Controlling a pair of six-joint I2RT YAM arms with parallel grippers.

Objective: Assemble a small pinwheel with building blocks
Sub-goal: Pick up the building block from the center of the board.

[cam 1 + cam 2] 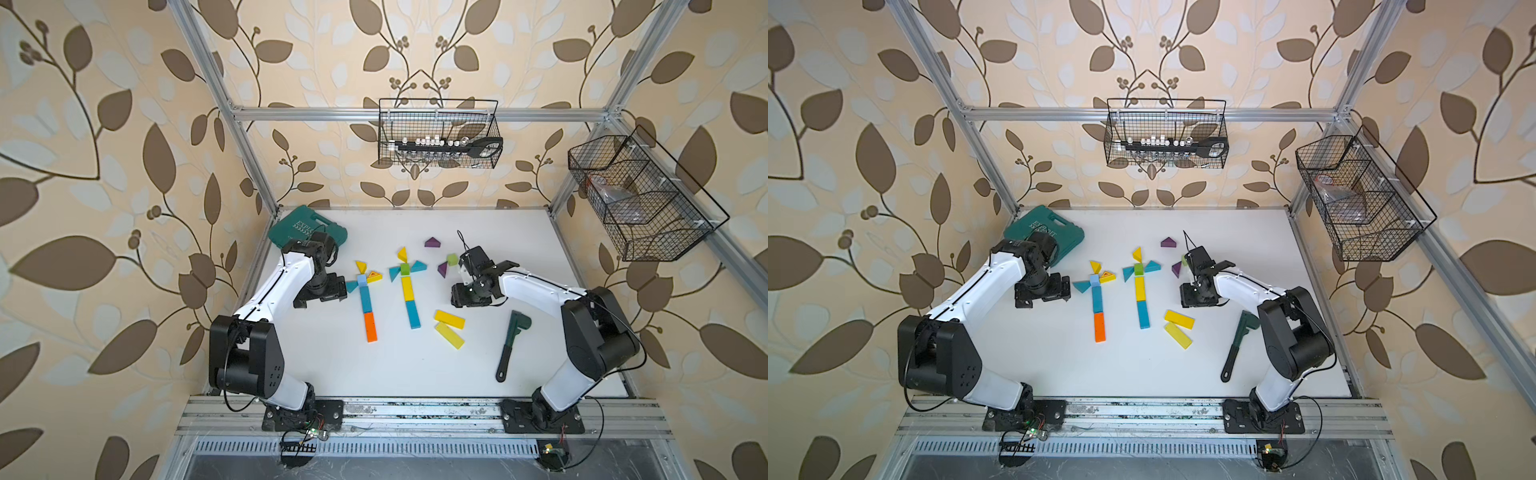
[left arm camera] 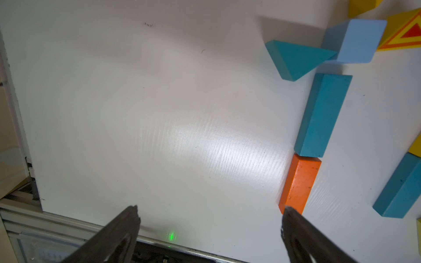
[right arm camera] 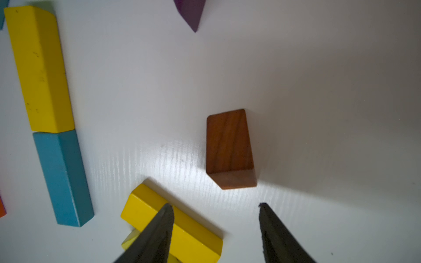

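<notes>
pinwheel figures, two of them, lie flat mid-counter (image 1: 332, 365). nearer your left arm, an orange bar (image 1: 370, 327) and a teal bar (image 1: 365, 299) run end to end as a stem below a pale blue cube (image 1: 362, 280). around that cube sit a teal wedge (image 1: 351, 286), a plain yellow wedge (image 1: 360, 266) and a red-marked yellow wedge (image 1: 373, 276). just beside it, a second teal bar (image 1: 413, 314) and a yellow bar (image 1: 406, 289) form a stem under a green cube (image 1: 404, 269), with a yellow wedge on its far side and a teal wedge at each flank.

loose pieces lie near your right arm: two yellow bars (image 1: 449, 319), two purple wedges (image 1: 432, 242) and another green cube (image 1: 452, 260). a brown block (image 3: 230, 148) shows only in the right wrist view.

your left claw (image 2: 210, 213) is spread wide and empty over bare counter, one tip close to the orange bar's end. your right claw (image 3: 215, 206) is spread with nothing between its tips. the brown block lies just beyond them, and one finger (image 3: 157, 227) crosses a loose yellow bar in that view.

a dark green toy wrench (image 1: 510, 345) lies near the right arm, and a teal case (image 1: 307, 228) sits at the far left corner.
</notes>
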